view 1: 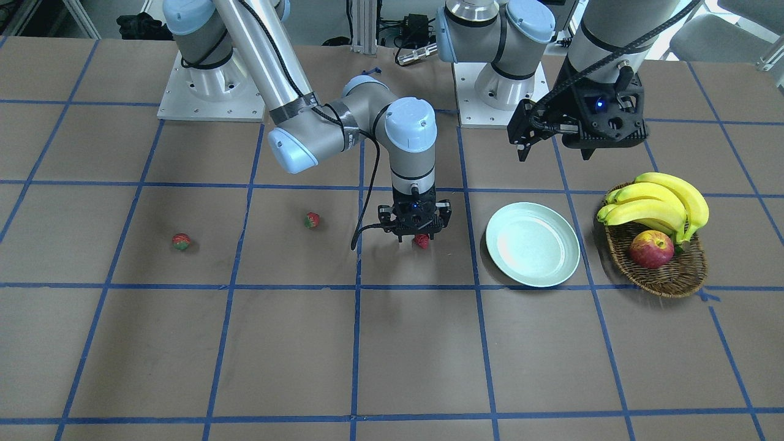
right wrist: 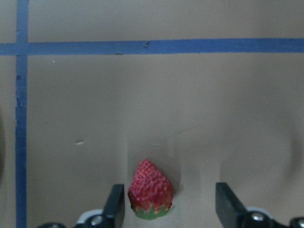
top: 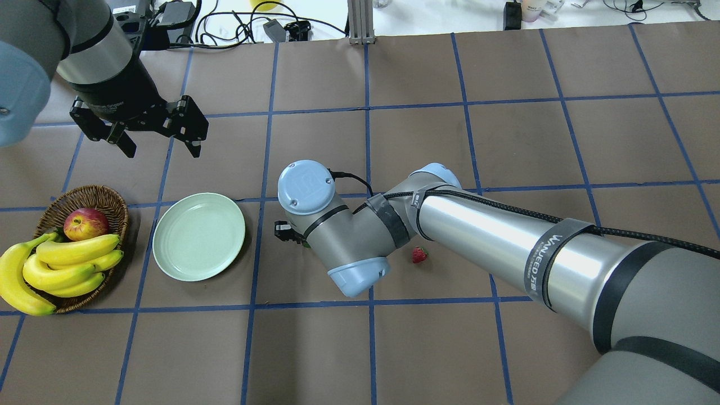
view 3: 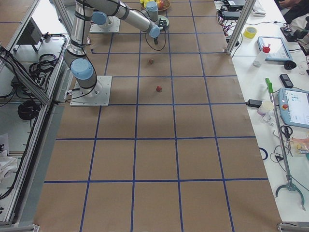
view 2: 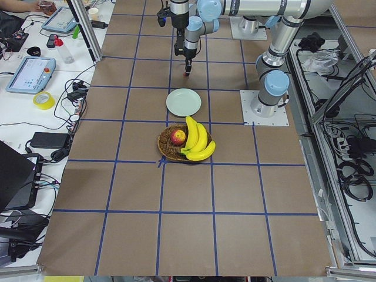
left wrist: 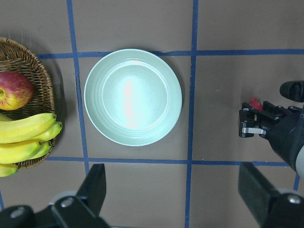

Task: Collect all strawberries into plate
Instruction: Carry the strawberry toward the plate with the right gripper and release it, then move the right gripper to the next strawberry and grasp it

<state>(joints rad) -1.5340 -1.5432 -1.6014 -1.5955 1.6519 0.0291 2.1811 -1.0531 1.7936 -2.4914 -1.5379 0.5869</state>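
Note:
Three strawberries lie on the brown table. One strawberry (right wrist: 150, 190) sits between the fingers of my right gripper (right wrist: 170, 191), close to the left finger (right wrist: 116, 204); the jaws stand open around it, low over the table. From the front this strawberry (view 1: 421, 241) shows just under the right gripper (view 1: 415, 236). Two more strawberries (view 1: 312, 220) (view 1: 180, 242) lie farther out on my right side. The pale green plate (view 1: 533, 245) is bare inside. My left gripper (view 1: 554, 153) hangs open, high above the plate's (left wrist: 133, 97) robot-side edge, holding nothing.
A wicker basket (view 1: 667, 275) with bananas (view 1: 661, 202) and a red-yellow apple (view 1: 651, 249) stands just beyond the plate on my left. Blue tape lines grid the table. The right arm's elbow (top: 306, 188) stretches across the table's middle.

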